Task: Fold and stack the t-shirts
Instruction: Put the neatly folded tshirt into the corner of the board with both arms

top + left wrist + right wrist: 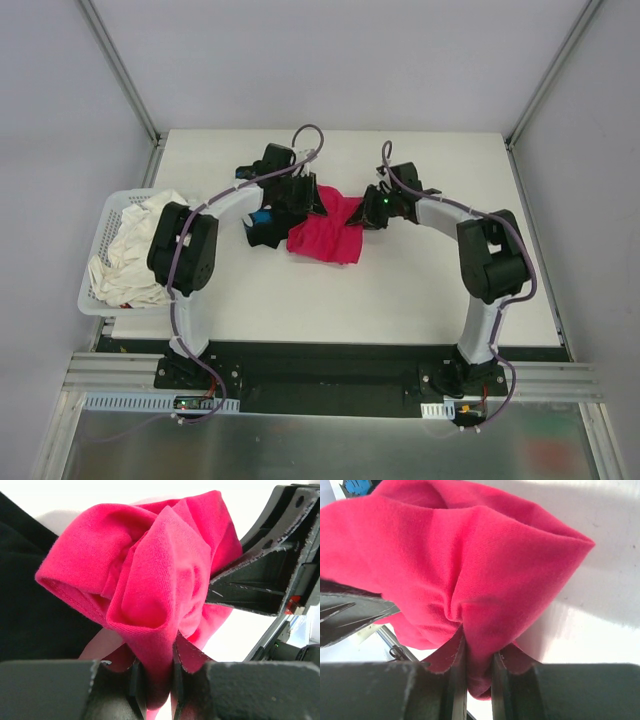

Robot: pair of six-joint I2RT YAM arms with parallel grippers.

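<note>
While the red shirt is being gripped: the magenta-red t-shirt (pixel 325 238) is being pinched along its far edge by both sets of jaws, near the middle of the table (pixel 430 300), with the rest of the cloth trailing toward the near side.
Left jaws: being held narrow on a bunched fold of the red cloth, which is being squeezed between them.
Right jaws: being held narrow on a gathered pleat of the same shirt; nothing else is being grasped.
Reason for the hold: two separate points of the edge are probably being taken so that the cloth can be spread, or drawn over itself, for a fold.
Black t-shirt (pixel 265 232): lying crumpled just beside the red one, on its left, below the left wrist, with its blue print being shown on top; judged as waiting its turn.
Left arm (pixel 232 205): being arched out from its base and bent rightward, the wrist being turned toward the other arm.
Right arm (pixel 452 212): being arched inward in mirror fashion, the wrist being pointed left, so the two wrists are being held near each other.
Basket (pixel 98 245): standing at the table's left edge with pale cloth in it, well apart from the work.
</note>
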